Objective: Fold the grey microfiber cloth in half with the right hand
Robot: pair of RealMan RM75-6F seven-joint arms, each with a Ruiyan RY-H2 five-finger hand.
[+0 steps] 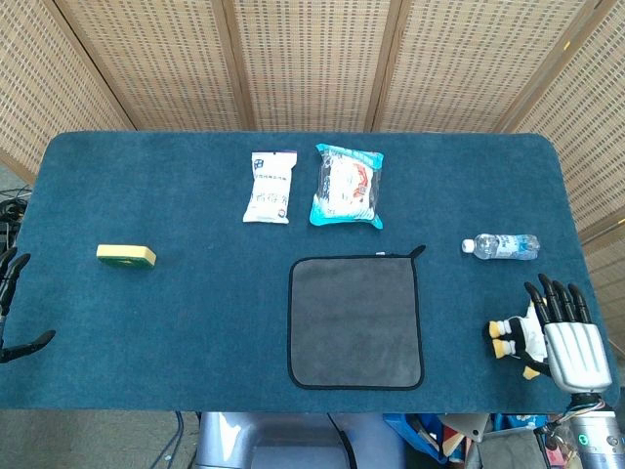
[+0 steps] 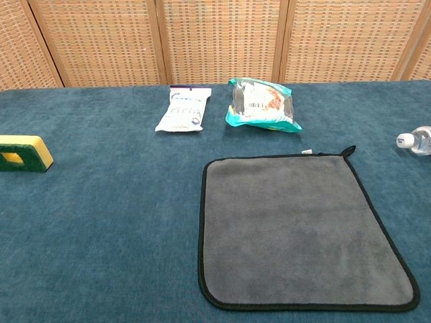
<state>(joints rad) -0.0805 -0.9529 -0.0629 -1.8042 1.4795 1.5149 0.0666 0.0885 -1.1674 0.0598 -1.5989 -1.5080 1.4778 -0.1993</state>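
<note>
My right hand (image 1: 569, 337) sits in the head view well to the right of the cloth (image 1: 355, 321), fingers spread and straight, holding nothing, with a small penguin toy (image 1: 516, 339) lying just beside it on the cloth side. My left hand (image 1: 14, 308) shows only as dark fingertips far to the left of the cloth, apart and empty as far as I can see. The cloth lies flat and fully spread on the table (image 1: 176, 322), its hanging loop at the far right corner; a sponge (image 1: 126, 255) is well left of it, two packets (image 1: 270, 186) and (image 1: 348, 186) beyond its far edge, a bottle (image 1: 500, 246) to its far right. In the chest view neither hand appears; the cloth (image 2: 296, 225) is a single flat layer, edges square, no corner lifted. I judge the fold not yet begun: reaching over, taking an edge and laying it across all remain.
</note>
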